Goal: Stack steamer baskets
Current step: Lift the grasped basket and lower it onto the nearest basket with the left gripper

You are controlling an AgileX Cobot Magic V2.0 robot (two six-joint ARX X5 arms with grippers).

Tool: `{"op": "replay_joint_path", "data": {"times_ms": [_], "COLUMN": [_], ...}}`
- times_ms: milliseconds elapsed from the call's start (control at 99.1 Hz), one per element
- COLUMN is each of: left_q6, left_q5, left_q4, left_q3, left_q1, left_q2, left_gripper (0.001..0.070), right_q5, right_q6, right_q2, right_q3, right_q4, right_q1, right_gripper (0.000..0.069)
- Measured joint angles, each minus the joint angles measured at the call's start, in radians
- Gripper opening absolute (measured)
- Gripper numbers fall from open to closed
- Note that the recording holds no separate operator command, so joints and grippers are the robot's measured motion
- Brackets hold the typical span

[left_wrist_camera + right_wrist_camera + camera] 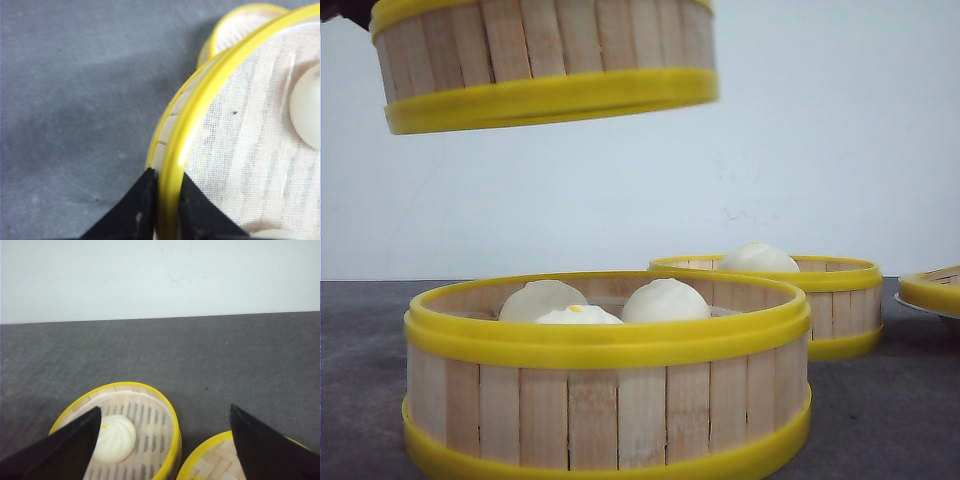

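Your left gripper is pinched tight on the yellow rim of the lifted steamer basket, one black finger outside the wall and one inside; only the left wrist view shows this grip. That view also shows a white cloth liner inside the basket, with a pale bun lying on it and the edge of another at the frame's border. Beyond its rim you see part of a second yellow-rimmed basket on the grey table. The front view does not show the gripper, but it shows what the wrist camera cannot: the lifted steamer basket hangs in the air at upper left, slightly tilted, well above the near steamer basket, which rests on the table and holds three white buns. Behind it to the right sits the far steamer basket with one bun, and at the far right edge a sliver of another yellow-rimmed piece. Your right gripper is spread wide and holds nothing. Its view looks down on a steamer basket with a slatted floor and a single bun, with another yellow rim over woven bamboo just beside it, and the white wall beyond.
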Motion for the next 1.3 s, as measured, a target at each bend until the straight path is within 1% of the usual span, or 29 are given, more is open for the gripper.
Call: {"op": "replay_joint_path", "data": {"times_ms": [61, 202, 454, 616, 737, 908, 1302], "left_q6": [0.0, 0.0, -0.017, -0.035, -0.039, -0.051, -0.061], "left_q5": [-0.02, -0.038, -0.045, -0.047, -0.043, -0.014, -0.007], "left_q4": [0.002, 0.005, 0.107, 0.134, 0.138, 0.147, 0.159], "left_q3": [-0.014, -0.067, -0.203, -0.255, -0.26, -0.26, -0.261], "left_q1": [-0.031, -0.071, -0.105, -0.111, -0.111, -0.116, -0.146], "left_q2": [0.0, 0.0, 0.0, 0.003, 0.021, 0.059, 0.121], "left_gripper": [0.0025, 0.0025, 0.0025, 0.0025, 0.0025, 0.0025, 0.0025], "right_q5": [0.0, 0.0, 0.0, 0.0, 0.0, 0.0, 0.0], "right_q6": [0.0, 0.0, 0.0, 0.0, 0.0, 0.0, 0.0], "right_q2": [0.0, 0.0, 0.0, 0.0, 0.0, 0.0, 0.0], "right_q3": [0.0, 0.0, 0.0, 0.0, 0.0, 0.0, 0.0], "right_q4": [0.0, 0.0, 0.0, 0.0, 0.0, 0.0, 0.0], "right_q1": [0.0, 0.0, 0.006, 0.019, 0.026, 0.029, 0.029], "right_gripper": [0.0509, 0.0509, 0.0509, 0.0509, 0.0509, 0.0509, 0.0509]}}
